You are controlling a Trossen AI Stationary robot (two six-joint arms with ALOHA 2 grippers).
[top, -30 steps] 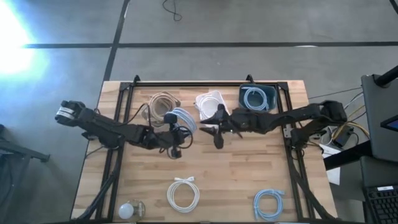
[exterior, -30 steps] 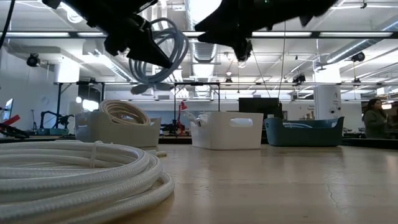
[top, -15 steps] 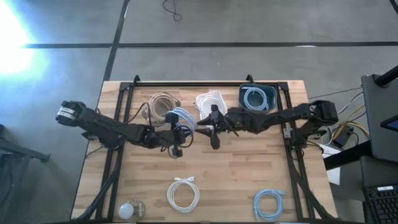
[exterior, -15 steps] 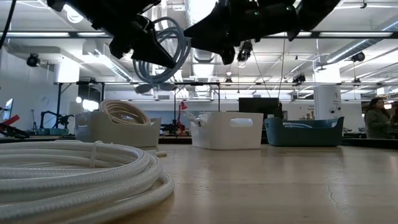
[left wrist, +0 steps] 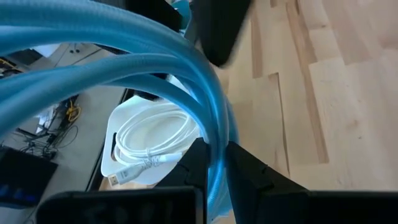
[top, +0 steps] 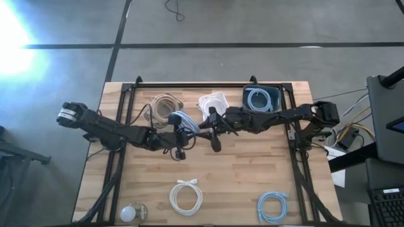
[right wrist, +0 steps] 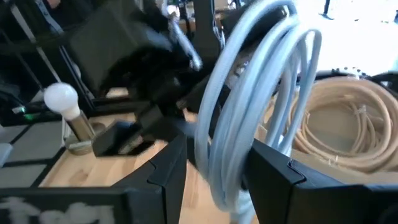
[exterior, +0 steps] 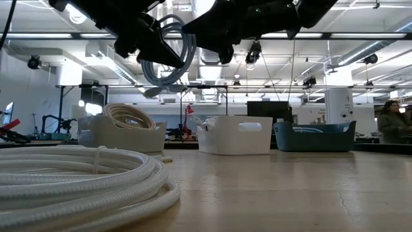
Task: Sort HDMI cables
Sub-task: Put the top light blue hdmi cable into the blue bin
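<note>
Table (top: 240,183): light wooden top, carrying three bins along its far edge and loose items along its near edge.

Left gripper (top: 178,134): reaching in from the left side, hovering above the table's middle, its fingers (left wrist: 249,174) clamping shut on a light blue coil (top: 184,120) and holding it in the air on edge. The same coil is showing in the low view (exterior: 168,51) and the right wrist view (right wrist: 249,93).

Right gripper (top: 211,129): reaching in from the right side, sitting just beside the left gripper, its fingers (right wrist: 273,171) standing apart on either side of the same light blue coil's strands; whether they are pressing on it cannot be told.

Beige bin (exterior: 122,138): standing far left of the three, holding a beige-tan coil (top: 164,104).

White bin (exterior: 237,134): standing in the middle, holding a white coil (top: 213,101).

Dark blue bin (top: 261,90): standing far right, holding a light blue bundle (top: 259,99).

Near edge: a small white ball-like object (top: 129,212) sitting at the left corner; a loose white cable (top: 186,197) lying near the centre; a loose light blue cable (top: 273,207) lying toward the right.
</note>
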